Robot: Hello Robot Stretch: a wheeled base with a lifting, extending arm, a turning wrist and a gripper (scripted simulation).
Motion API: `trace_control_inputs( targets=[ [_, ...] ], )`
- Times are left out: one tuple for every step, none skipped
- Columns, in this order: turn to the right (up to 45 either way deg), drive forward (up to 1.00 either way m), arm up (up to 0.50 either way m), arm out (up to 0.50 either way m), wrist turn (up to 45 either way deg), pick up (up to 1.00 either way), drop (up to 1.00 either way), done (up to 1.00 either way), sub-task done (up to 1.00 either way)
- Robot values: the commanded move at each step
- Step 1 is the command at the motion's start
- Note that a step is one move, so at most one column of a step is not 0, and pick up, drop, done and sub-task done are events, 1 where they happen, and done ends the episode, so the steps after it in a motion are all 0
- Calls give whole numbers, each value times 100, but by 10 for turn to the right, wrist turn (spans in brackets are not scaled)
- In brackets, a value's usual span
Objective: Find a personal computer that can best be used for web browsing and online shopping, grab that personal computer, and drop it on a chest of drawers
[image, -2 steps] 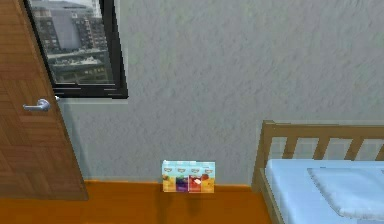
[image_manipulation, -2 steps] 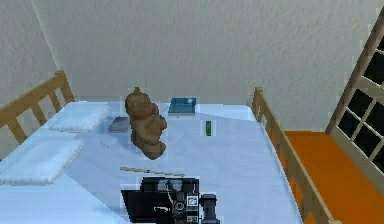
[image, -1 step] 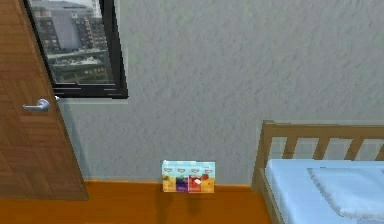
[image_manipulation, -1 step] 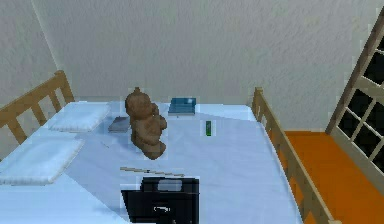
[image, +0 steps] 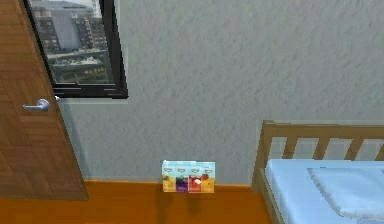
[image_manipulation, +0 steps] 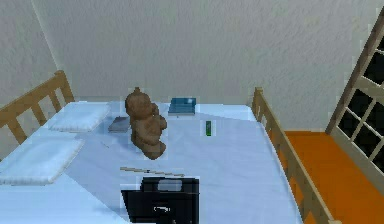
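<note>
Step in hand, as judged: the search is being closed and the approach for the grasp is being set up. A black hinged flat-panelled thing (image_manipulation: 160, 200), likely the personal computer, is being seen lying on the pale blue-white bed (image_manipulation: 235, 165) at the arm side view's bottom edge, just below a thin pale stick-like thing (image_manipulation: 152, 172). The base is best being held alongside the bed. The arm is best being brought onto a firm edge of the dark panel, well apart from the brown teddy bear (image_manipulation: 146, 124) sitting mid-bed. The tool's state cannot be told.

Surface: soft bedding is being dealt with, so some sinking under pressure is being expected. Two white pillows (image_manipulation: 45, 158) are being noted at the head end, with a blue flat book-like thing (image_manipulation: 182, 105) and a small green thing (image_manipulation: 208, 128) at the far side. Light wooden slatted end boards (image_manipulation: 35, 105) are bounding the bed.

Room: a brown wooden door (image: 25, 140) with a silver lever handle (image: 37, 105), a dark-framed window (image: 75, 45) and a small multicoloured box (image: 190, 176) on the orange wooden floor (image: 120, 205) are being noted ahead; the chest of drawers is being left for a later search
</note>
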Motion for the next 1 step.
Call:
trace_control_inputs(
  targets=[
    [0, 0, 10, 0, 0, 0, 0, 0, 0]
  ],
)
